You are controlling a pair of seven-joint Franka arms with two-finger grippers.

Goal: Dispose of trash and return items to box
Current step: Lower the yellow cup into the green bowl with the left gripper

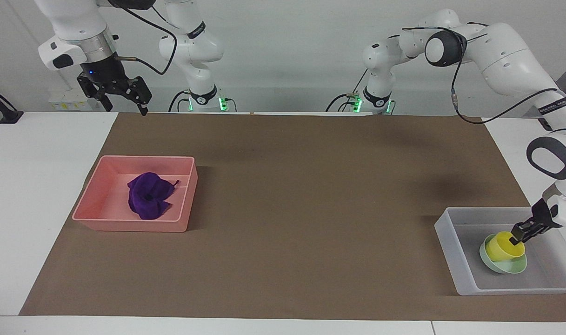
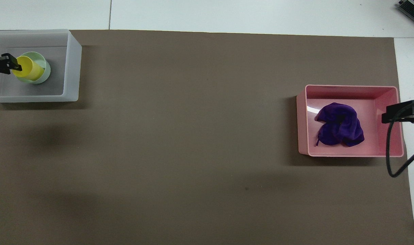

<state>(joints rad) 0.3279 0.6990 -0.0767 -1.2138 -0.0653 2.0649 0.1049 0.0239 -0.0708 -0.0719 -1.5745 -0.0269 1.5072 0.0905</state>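
The translucent grey box (image 1: 450,242) (image 2: 72,68) stands at the left arm's end of the table. Inside it a pale mint-green bowl (image 1: 513,269) (image 2: 45,69) rests on the floor, and a yellow cup (image 1: 501,250) (image 2: 29,68) stands upright in the bowl. My left gripper (image 1: 518,238) (image 2: 13,64) reaches down into the box and is at the cup's rim on the side away from the table's middle. My right gripper (image 1: 127,108) hangs open and empty, high over the pink bin's outer side at the right arm's end.
A pink bin (image 1: 92,204) (image 2: 302,122) at the right arm's end holds a crumpled purple cloth (image 1: 148,200) (image 2: 339,126). A brown mat (image 1: 310,209) covers the table between the two bins. A black cable (image 2: 390,153) hangs over the pink bin's outer edge.
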